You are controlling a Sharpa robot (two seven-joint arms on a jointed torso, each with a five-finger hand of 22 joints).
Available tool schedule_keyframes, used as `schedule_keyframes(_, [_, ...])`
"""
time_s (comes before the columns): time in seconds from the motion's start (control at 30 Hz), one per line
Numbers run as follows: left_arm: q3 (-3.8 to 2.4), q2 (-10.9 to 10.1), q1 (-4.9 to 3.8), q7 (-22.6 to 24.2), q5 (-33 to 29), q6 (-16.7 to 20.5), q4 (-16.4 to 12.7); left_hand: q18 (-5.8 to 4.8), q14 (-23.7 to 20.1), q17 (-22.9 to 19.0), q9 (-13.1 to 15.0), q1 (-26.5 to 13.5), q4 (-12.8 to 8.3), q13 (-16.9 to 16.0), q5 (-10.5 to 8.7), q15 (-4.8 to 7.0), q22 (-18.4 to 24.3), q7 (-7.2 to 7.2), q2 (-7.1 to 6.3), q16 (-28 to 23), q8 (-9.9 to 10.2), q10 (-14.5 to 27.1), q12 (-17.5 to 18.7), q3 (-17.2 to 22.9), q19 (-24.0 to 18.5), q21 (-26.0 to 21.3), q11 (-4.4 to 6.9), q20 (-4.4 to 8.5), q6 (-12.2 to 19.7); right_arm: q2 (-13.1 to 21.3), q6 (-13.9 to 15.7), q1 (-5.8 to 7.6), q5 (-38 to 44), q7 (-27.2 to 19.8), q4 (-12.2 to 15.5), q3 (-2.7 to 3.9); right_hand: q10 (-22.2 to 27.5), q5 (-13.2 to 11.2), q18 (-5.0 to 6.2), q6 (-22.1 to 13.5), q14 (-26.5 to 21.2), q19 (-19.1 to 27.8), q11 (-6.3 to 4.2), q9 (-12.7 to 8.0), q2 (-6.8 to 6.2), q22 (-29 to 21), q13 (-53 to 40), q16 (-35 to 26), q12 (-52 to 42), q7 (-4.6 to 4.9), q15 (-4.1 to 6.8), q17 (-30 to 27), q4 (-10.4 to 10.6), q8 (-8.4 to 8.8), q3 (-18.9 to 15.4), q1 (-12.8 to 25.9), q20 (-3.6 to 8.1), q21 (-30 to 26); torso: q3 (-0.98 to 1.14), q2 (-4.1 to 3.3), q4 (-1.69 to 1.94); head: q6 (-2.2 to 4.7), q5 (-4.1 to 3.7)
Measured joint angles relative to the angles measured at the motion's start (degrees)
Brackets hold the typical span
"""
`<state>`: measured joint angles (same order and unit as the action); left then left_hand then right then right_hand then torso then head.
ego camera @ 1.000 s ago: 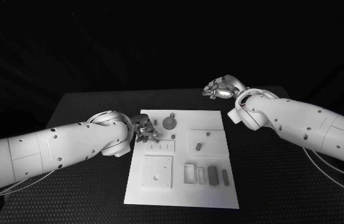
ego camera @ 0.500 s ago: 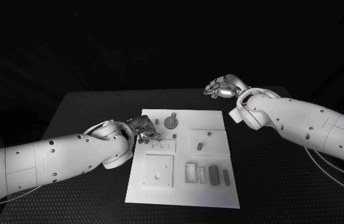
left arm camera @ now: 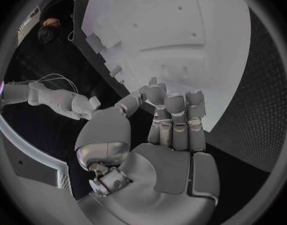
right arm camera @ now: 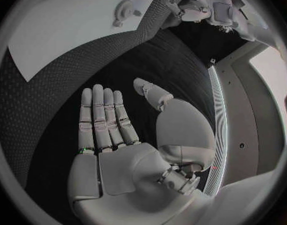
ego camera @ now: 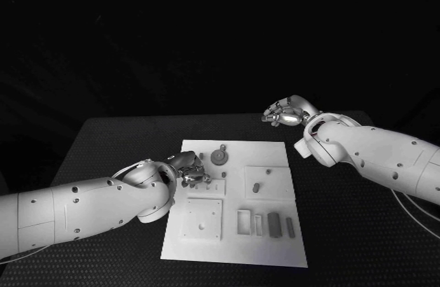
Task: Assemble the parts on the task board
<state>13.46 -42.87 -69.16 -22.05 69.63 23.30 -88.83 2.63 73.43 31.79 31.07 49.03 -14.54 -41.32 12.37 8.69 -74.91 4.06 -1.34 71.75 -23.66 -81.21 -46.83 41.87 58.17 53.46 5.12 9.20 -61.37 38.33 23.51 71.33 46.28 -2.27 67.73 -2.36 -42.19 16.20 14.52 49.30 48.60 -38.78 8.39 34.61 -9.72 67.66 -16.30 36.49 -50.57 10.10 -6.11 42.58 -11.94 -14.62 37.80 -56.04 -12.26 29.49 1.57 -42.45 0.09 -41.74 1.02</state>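
**A:** ok so where's the left hand (ego camera: 188,170) at?

**B:** Sitting over the board's (ego camera: 275,249) left edge, up near the far corner. From the wrist cam its fingers (left arm camera: 175,120) are curled in side by side with the thumb close to them, and I can't see anything in them. Whether a small part is tucked under there, can't tell.

**A:** and the right hand (ego camera: 286,114)?

**B:** Way off the board, hovering over the black table (ego camera: 110,140) past the board's far right corner. Wrist cam shows the palm flat, fingers (right arm camera: 103,117) straight and stretched out, thumb off to the side. Holding nothing.

**A:** parts?

**B:** All on the board. A round gear-looking piece (ego camera: 218,155) sits near the far edge, just beside the left hand. A little peg (ego camera: 255,187) is in the square plate (ego camera: 271,172) right of center. Closer to the robot there's a square block (ego camera: 201,219) on the left and two open trays and two dark bars (ego camera: 273,224) on the right.
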Motion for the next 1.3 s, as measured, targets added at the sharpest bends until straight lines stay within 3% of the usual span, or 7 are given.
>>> schedule_keyframes(0.7, [0.27, 1.6, 1.47, -0.1, 1.7, 0.4, 2.6, -0.01, 0.5, 0.6, 0.0, 0.2, 0.4, -0.8, 0.56, 0.16, 0.0, 0.03, -0.24, 1.2, 0.0, -0.6, -1.3, -0.5, 0.2, 0.7, 0.3, 0.21, -0.4, -0.1, 0.0, 0.0, 0.0, 0.0, 0.0, 0.0, 0.0, 0.0, 0.0, 0.0, 0.0, 0.0, 0.0, 0.0, 0.0, 0.1, 0.1, 0.0, 0.0, 0.0, 0.0, 0.0, 0.0, 0.0, 0.0, 0.0, 0.0, 0.0, -0.18, -0.09, 0.03, -0.2, -0.27])
schedule_keyframes(1.3, [0.27, 2.0, 1.53, -0.1, 2.3, -0.6, 2.7, 0.0, 0.5, 0.8, 0.0, -0.2, 0.5, -1.2, 0.55, 0.53, 0.0, -0.02, -0.64, 1.9, 0.0, -0.4, -1.9, -0.6, 0.2, 0.9, 0.52, 0.2, -0.4, -0.2, 0.0, 0.0, 0.0, 0.0, -0.1, -0.01, 0.0, 0.0, 0.0, 0.0, 0.0, 0.0, 0.0, 0.0, 0.0, 0.1, 0.1, 0.0, 0.0, 0.0, 0.0, 0.0, 0.0, 0.0, 0.0, 0.0, 0.0, 0.0, -0.08, -0.09, 0.01, -0.21, -0.49])
